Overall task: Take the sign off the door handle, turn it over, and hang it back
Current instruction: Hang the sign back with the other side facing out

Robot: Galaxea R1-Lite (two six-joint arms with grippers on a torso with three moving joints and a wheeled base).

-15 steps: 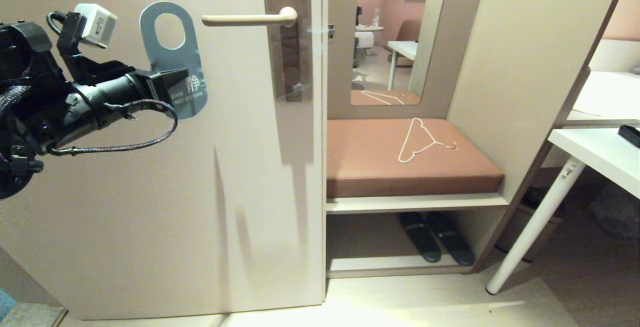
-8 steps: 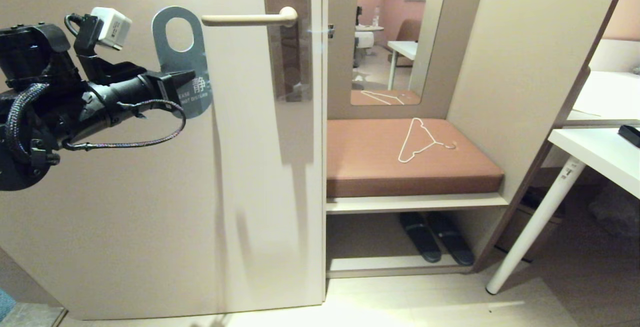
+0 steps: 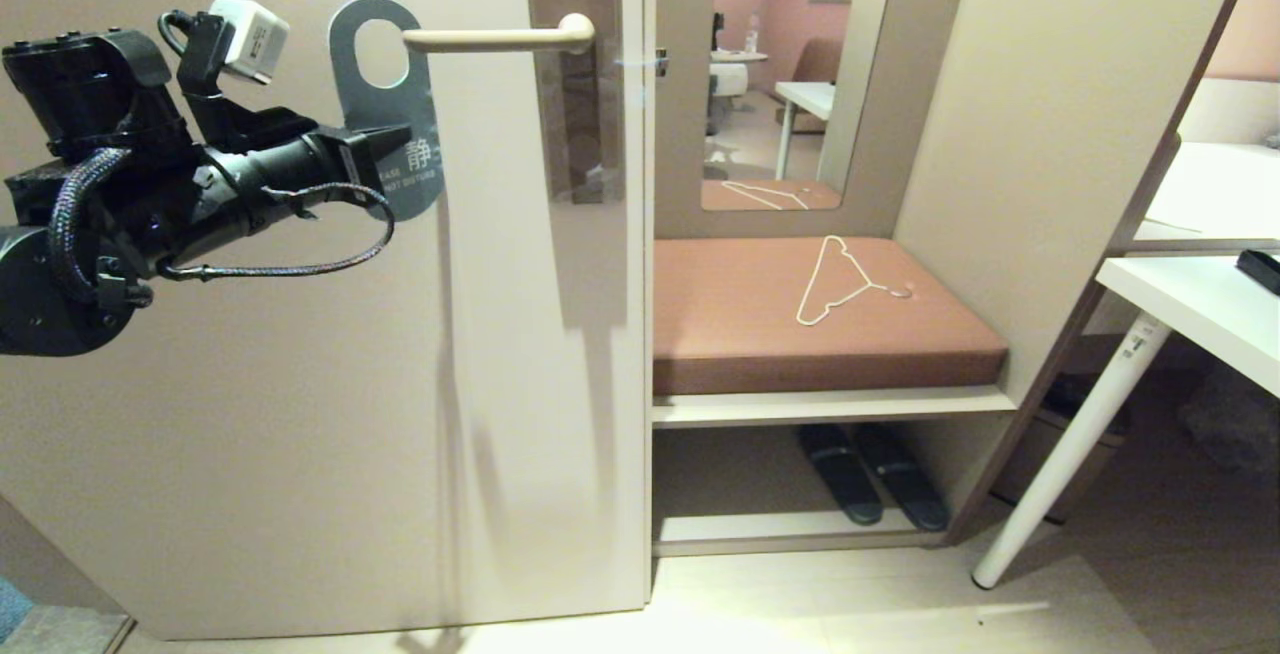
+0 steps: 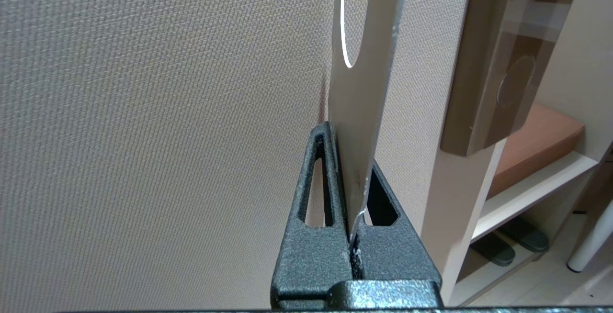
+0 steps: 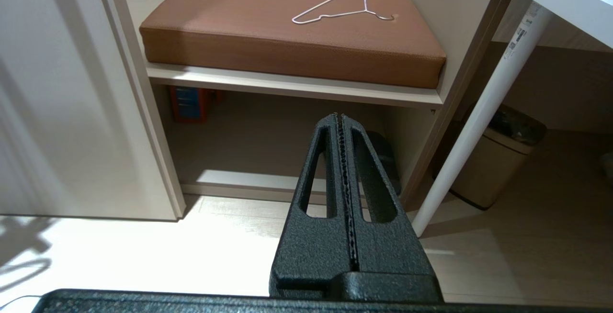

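Note:
The sign (image 3: pixel 395 109) shows its blue side with white text and stands upright against the door. My left gripper (image 3: pixel 395 146) is shut on its lower part, reaching in from the left. The sign's round hole is level with the free end of the door handle (image 3: pixel 500 36), and the tip overlaps the hole's right rim. The handle sits on a tall brownish plate (image 3: pixel 580 84). In the left wrist view the sign (image 4: pixel 364 107) appears edge-on, pinched in the left gripper (image 4: pixel 352 152). My right gripper (image 5: pixel 341 117) is shut on nothing, parked low over the floor.
A white wire clothes hanger (image 3: pixel 840 282) lies on a brown bench cushion (image 3: pixel 760 344) right of the door, with dark slippers (image 3: pixel 870 474) on the shelf below. A mirror (image 3: pixel 790 64) hangs above. A white table (image 3: pixel 1200 314) and a bin (image 5: pixel 498 160) stand at the right.
My left gripper has carried the sign to the right and slightly up along the door. Its hole has come from well left of the handle to the handle's tip.

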